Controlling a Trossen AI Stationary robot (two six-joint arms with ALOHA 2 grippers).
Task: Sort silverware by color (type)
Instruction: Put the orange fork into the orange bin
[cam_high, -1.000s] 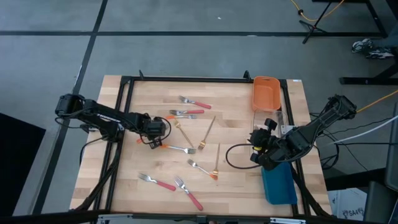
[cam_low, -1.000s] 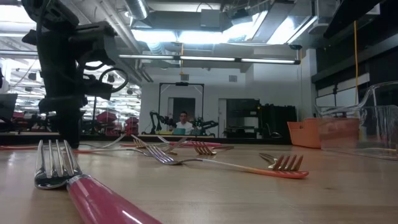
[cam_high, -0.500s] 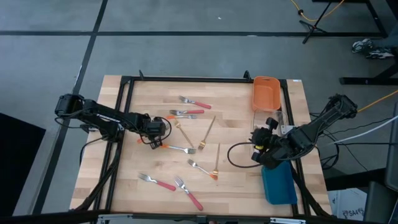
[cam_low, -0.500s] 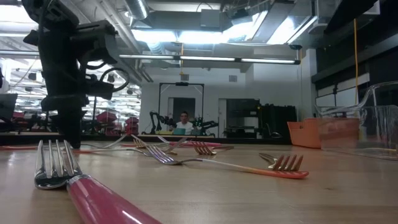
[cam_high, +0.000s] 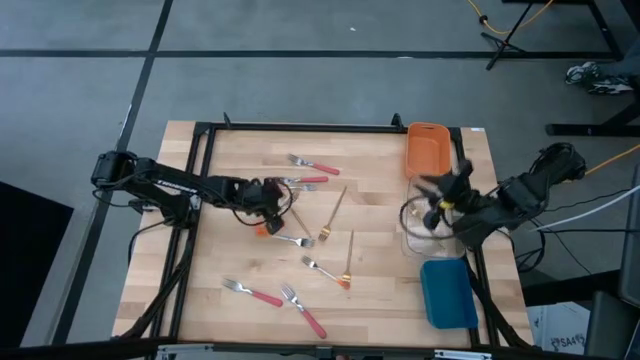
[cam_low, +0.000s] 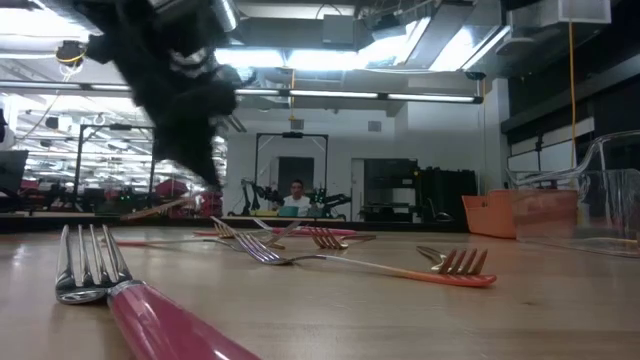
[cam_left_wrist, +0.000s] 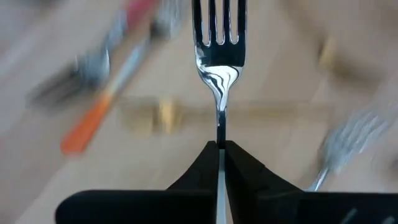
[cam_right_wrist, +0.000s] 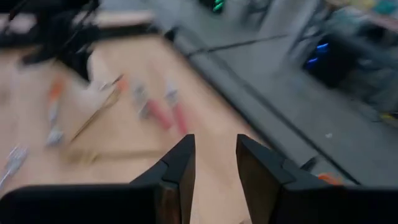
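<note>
Table (cam_high: 230, 160) carries the scatter of silverware across its middle, with three bins down the right edge: orange bin (cam_high: 426, 148) farthest back, clear bin (cam_high: 418, 236) in the middle, blue bin (cam_high: 446, 292) nearest the front. Left arm reaches in from the left side; left gripper (cam_high: 272, 196) sits over the centre-left of the scatter, near the pink forks (cam_high: 300, 181). Its fingers (cam_left_wrist: 249, 171) are pressed together on the handle of a silver fork (cam_left_wrist: 218, 43), pinched edge-on. Fork's long axis runs straight out from the fingertips, tines leading, away from the wrist. It looks lifted off the wood, though the height is unclear. Right gripper (cam_high: 440, 192) hangs over the clear bin at the right edge, fingers (cam_right_wrist: 177, 167) slightly spread, nothing between them. The key relation: the bins lie well to the right of the held fork, across the scatter, so the left arm likely has a long carry that way. Right arm is much nearer the bins. Loose pieces on the table include an orange-handled fork (cam_high: 323, 270) and a gold one (cam_high: 333, 213).
</note>
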